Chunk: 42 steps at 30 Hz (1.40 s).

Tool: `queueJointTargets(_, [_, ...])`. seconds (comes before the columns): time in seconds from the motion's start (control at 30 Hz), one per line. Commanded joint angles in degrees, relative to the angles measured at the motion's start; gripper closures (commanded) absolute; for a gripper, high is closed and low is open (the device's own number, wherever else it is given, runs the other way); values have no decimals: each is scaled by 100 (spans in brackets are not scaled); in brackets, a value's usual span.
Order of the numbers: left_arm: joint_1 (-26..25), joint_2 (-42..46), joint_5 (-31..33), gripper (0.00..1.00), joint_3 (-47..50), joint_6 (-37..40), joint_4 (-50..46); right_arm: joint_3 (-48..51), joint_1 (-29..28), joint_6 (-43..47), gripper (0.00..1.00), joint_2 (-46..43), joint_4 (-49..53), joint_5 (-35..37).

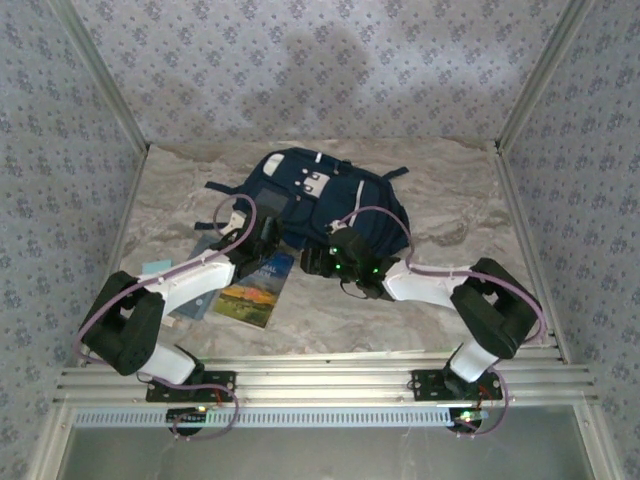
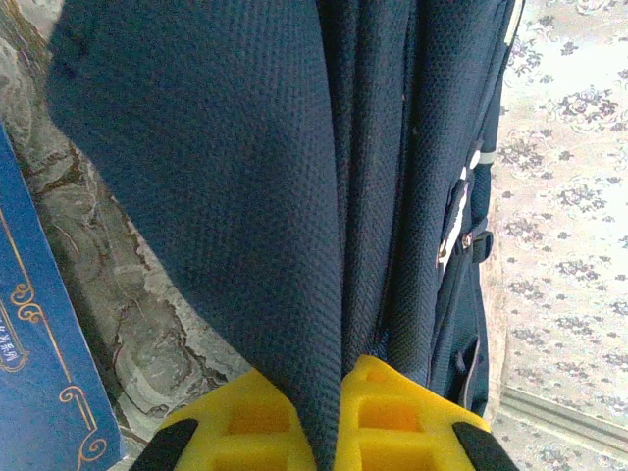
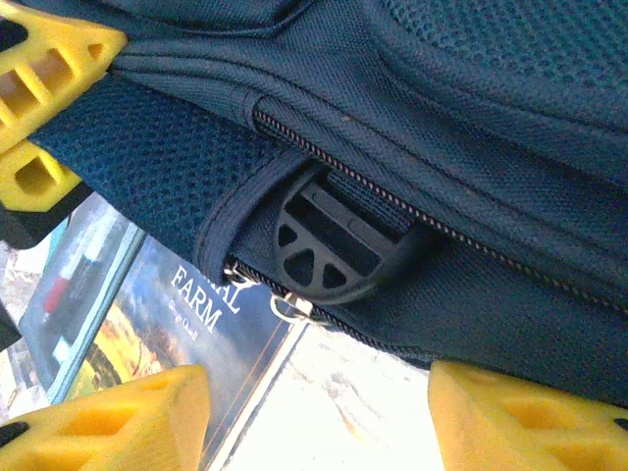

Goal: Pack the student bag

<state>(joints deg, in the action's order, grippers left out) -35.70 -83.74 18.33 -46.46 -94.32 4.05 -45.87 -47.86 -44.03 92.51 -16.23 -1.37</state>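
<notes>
Matt navy woven-mesh cloth on the student bag (image 1: pixel 320 195) (black plastic buckle (image 3: pixel 329 245), glossy book cover (image 1: pixel 255 290)).

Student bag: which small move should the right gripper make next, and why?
Probably ease the right gripper forward and close on the metal zipper pull. Its jaws stand open with the pull just ahead between them, while the left gripper pinches the student bag by its fabric, which should brace it.

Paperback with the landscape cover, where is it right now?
In the top view the paperback lies on the table, left of centre, just in front of the student bag and right of the left arm.
</notes>
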Motion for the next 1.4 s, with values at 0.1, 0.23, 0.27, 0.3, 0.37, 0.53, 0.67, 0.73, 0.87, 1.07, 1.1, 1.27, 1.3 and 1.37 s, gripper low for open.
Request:
queueJointTargets(0.1, [-80, 203, 91, 100, -270, -321, 351, -38, -104, 168, 34, 506, -927, 582])
queueJointTargets(0.23, [-90, 257, 172, 100, -255, -384, 320, 99, -226, 110, 32, 544, -1299, 658])
queueJointTargets(0.27, [-99, 255, 198, 100, -266, -405, 296, 110, -270, 107, 31, 525, -1313, 686])
queueJointTargets(0.3, [-98, 258, 221, 100, -281, -463, 271, 116, -326, 126, 31, 478, -1283, 724])
queueJointTargets(0.37, [-102, 223, 229, 100, -313, -570, 300, 166, -381, 75, 31, 295, -1187, 832])
queueJointTargets(0.53, [-169, 203, 264, 100, -598, -642, 222, 462, -341, -90, 31, -195, -1128, 1178])
queueJointTargets(0.67, [-305, 212, 402, 100, -744, -743, 139, 539, -239, -166, 32, -365, -1052, 1233])
queueJointTargets(0.73, [-351, 208, 391, 100, -760, -796, 197, 528, -189, -104, 31, -327, -1040, 1270])
queueJointTargets(0.87, [-401, 227, 317, 100, -790, -856, 227, 621, -5, 18, 31, -223, -1274, 1340])
queueJointTargets(1.07, [-442, 343, 373, 100, -814, -851, 159, 309, -50, 474, 32, -69, -1009, 1602])
queueJointTargets(1.1, [-446, 355, 379, 100, -817, -851, 162, 179, -101, 507, 33, -35, -759, 1764])
queueJointTargets(1.27, [-487, 330, 396, 100, -815, -882, 159, -379, -498, 438, 39, 282, 529, 2865])
queueJointTargets(1.3, [-483, 324, 392, 100, -803, -891, 162, -417, -528, 383, 39, 336, 606, 3003])
queueJointTargets(1.37, [-491, 325, 383, 100, -795, -921, 187, -552, -581, 249, 41, 493, 845, 3359])
